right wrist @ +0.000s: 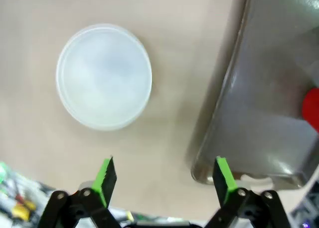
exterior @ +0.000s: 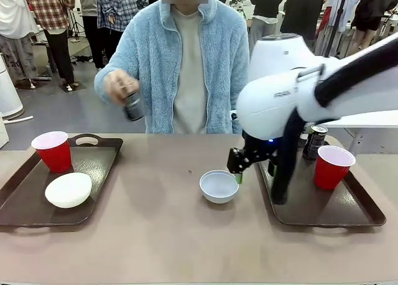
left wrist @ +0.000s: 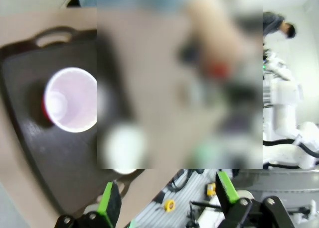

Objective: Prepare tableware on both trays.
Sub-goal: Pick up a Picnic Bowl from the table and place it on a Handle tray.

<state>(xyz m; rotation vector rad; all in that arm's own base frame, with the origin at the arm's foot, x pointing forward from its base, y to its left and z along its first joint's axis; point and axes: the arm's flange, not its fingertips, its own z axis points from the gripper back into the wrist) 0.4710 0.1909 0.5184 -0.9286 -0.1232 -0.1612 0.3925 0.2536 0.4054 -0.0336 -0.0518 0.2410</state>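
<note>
1. Pale grey bowl [right wrist: 103,76]: round, upright, empty, standing on the tan tabletop [right wrist: 169,34]. Reference item.
2. Dark brown tray [right wrist: 269,118]: right of the bowl and apart from it, a strip of bare tabletop between. Its raised rim and one rounded corner lie to the bowl's lower right.
3. Red cup [right wrist: 312,108]: a sliver at the frame edge, within the tray, far right of the bowl.
4. Right gripper [right wrist: 164,163]: below the bowl, jaws spread wide, nothing between them. One green pad [right wrist: 106,175] sits just under the bowl's lower edge, the other by the tray's corner.
</note>
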